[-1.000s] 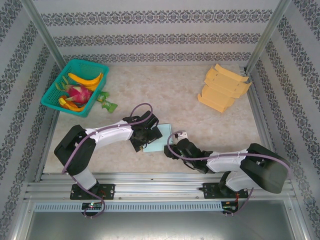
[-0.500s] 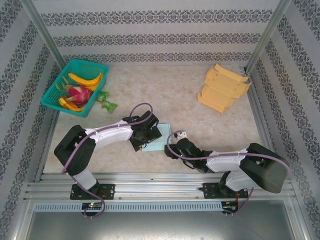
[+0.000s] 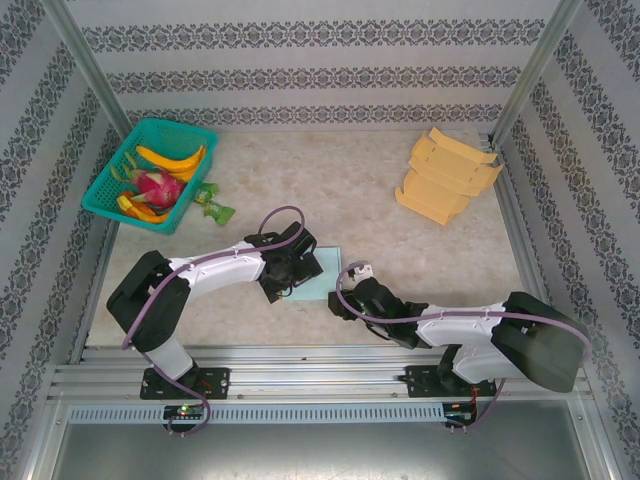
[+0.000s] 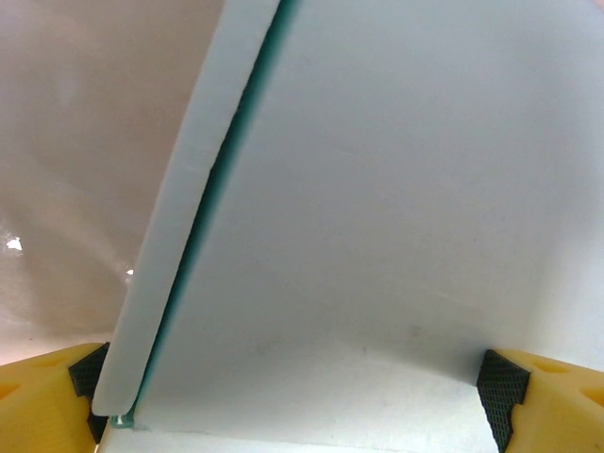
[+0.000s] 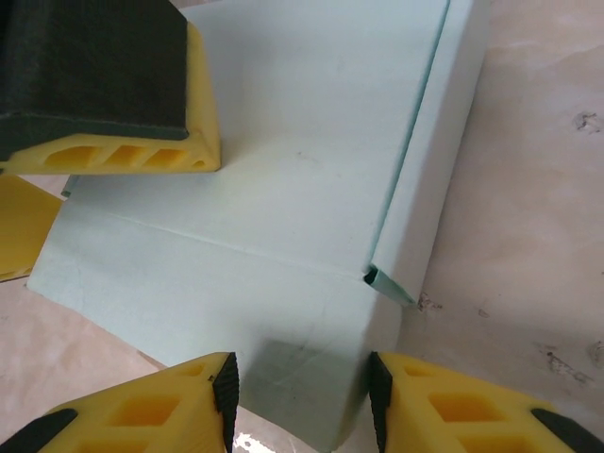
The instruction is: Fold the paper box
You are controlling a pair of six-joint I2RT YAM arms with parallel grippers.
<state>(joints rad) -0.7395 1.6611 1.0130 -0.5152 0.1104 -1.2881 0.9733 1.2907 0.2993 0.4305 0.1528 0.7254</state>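
The pale green paper box [image 3: 322, 272] lies flat on the table's near middle, with one side flap [image 5: 444, 142] folded over. My left gripper [image 3: 286, 272] hovers low over the box's left part. In the left wrist view it [image 4: 294, 401] is open wide, the box panel [image 4: 377, 208] spanning the gap between its pads. My right gripper [image 3: 345, 297] sits at the box's near right corner. In the right wrist view it [image 5: 302, 392] is open, straddling that corner [image 5: 321, 377]. A left finger [image 5: 104, 85] rests above the box's top surface.
A green basket [image 3: 100, 200] of bananas and a dragon fruit stands at the back left, a small green packet [image 3: 212, 206] beside it. A stack of flat orange boxes [image 3: 448, 175] lies at the back right. Metal posts frame the cell.
The right arm's elbow has swung a little to the right and its gripper has edged closer to the box's near corner. The left arm has barely moved.
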